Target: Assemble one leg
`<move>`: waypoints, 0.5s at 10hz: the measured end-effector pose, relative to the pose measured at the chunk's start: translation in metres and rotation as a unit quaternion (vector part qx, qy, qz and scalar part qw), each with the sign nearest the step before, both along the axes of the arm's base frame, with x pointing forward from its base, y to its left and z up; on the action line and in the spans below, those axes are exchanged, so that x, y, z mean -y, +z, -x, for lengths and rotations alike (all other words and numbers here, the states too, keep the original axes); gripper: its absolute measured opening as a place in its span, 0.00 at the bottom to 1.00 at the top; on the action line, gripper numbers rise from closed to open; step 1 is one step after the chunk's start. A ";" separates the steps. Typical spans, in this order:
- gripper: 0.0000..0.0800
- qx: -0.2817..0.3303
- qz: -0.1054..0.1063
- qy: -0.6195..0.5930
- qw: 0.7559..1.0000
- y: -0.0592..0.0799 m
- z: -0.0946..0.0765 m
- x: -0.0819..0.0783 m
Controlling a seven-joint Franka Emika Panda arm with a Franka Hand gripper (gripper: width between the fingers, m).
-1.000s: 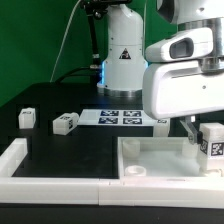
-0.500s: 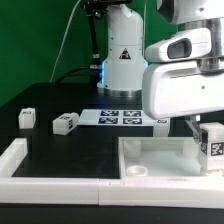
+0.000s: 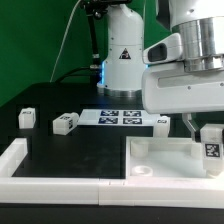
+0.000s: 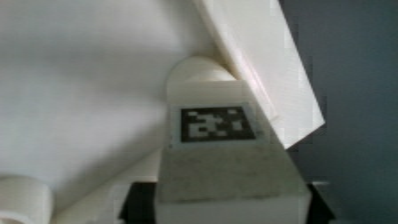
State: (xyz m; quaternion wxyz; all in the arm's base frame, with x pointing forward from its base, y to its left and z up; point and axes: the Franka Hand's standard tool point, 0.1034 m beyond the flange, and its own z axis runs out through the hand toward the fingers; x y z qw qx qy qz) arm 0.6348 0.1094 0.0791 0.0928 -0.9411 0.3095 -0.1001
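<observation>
- Gripper (image 4: 222, 205): housing cut off by the exterior view's right edge. In the wrist view its fingers (image 4: 137, 203) show only as dark slivers against the leg's two sides.
- Leg (image 4: 217, 150): upper end cut off in the wrist view; tag soft, pattern unreadable.
- Tray (image 3: 160, 165): runs past the exterior view's right edge.
- Marker board (image 3: 120, 117): tags too small to read.
- Round white shape (image 4: 18, 197): cut off, blurred, identity unclear.

The black bench (image 3: 70, 148) carries the marker board (image 3: 122, 117), a small tagged leg (image 3: 65, 123) near it, a second leg (image 3: 27, 118) farther off, and a large white tray (image 3: 165, 160).
</observation>
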 end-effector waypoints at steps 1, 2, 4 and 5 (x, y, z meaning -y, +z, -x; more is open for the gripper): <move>0.37 -0.010 -0.016 -0.081 0.997 0.000 0.001 0.001; 0.37 -0.014 -0.021 -0.114 0.993 0.000 0.001 0.001; 0.37 -0.022 -0.034 -0.159 0.986 -0.001 0.002 0.000; 0.52 -0.019 -0.030 -0.138 0.990 -0.001 0.003 -0.003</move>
